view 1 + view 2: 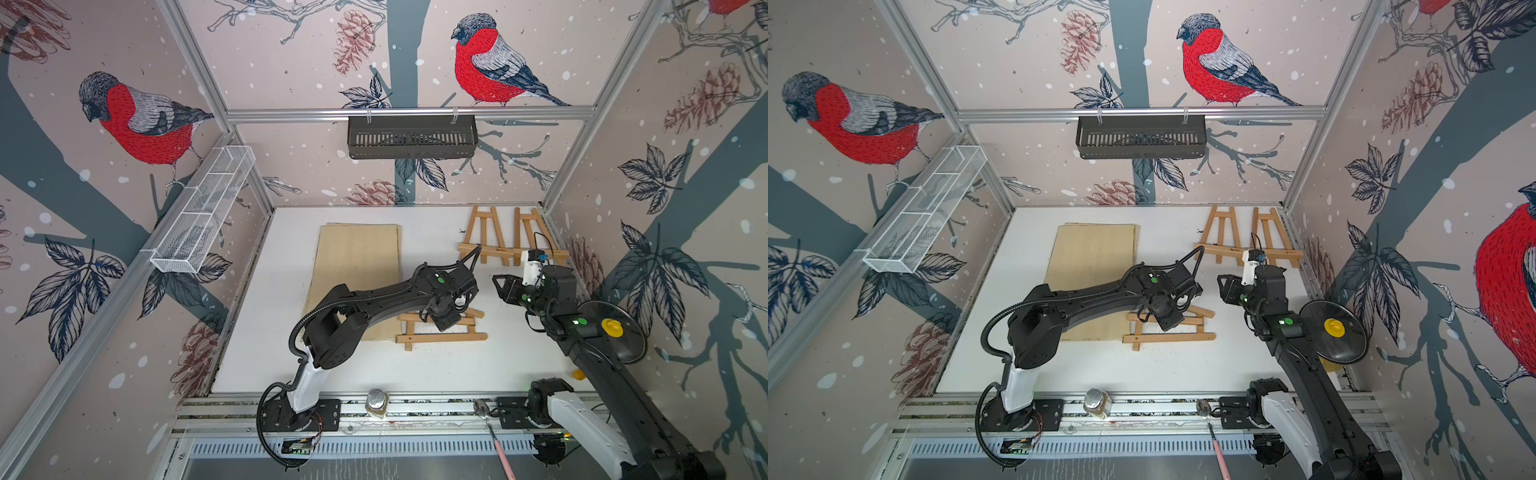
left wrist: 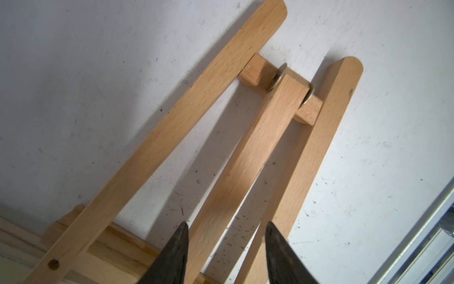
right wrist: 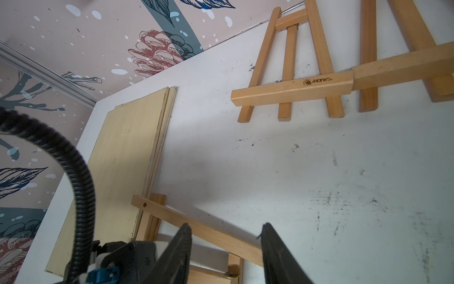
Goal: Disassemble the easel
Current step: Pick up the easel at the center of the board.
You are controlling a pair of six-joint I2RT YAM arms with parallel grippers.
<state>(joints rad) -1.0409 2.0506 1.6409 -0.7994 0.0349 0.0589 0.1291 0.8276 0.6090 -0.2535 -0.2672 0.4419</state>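
Straddles rear leg [image 2: 258,152] of easel [image 1: 465,336], left gripper [image 2: 226,223] half-open, unclamped; right gripper [image 3: 226,225] half-open, empty, at 2 o'clock. Might skid the unbraced easel, binding hinge [image 2: 277,76], if closed off-centre.

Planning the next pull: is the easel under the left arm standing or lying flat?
Lying flat. In both top views the easel rests on the white table, legs along its surface.

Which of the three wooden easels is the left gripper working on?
The easel lying alone mid-table, beside the plywood boards: the left gripper straddles its middle strut. The other two easels lie together at the back.
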